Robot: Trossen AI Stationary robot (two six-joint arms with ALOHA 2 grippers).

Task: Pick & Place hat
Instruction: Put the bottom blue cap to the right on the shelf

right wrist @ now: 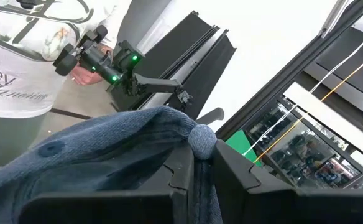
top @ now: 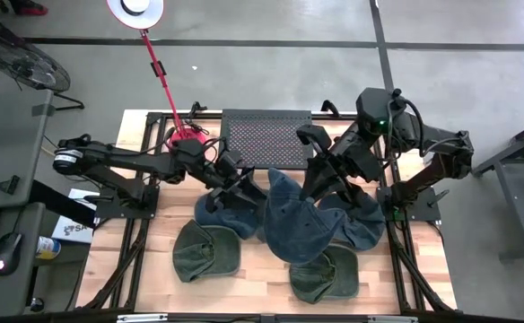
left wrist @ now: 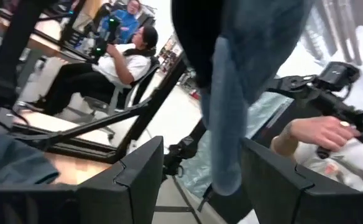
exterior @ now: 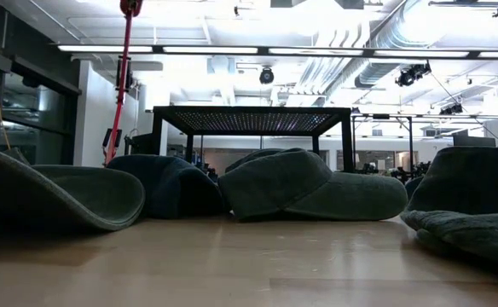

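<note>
Our right gripper [right wrist: 197, 163] is clamped on the blue hat [top: 296, 220], lifting it above the table [top: 145, 269], while our left gripper [left wrist: 200, 168] waits beside it, fingers apart.

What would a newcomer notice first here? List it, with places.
A blue hat hangs at the table's middle, pinched by the right gripper with shut jaws. The left gripper sits beside it, jaws open around its hanging edge. Green hats lie along the front of the wooden table.
</note>
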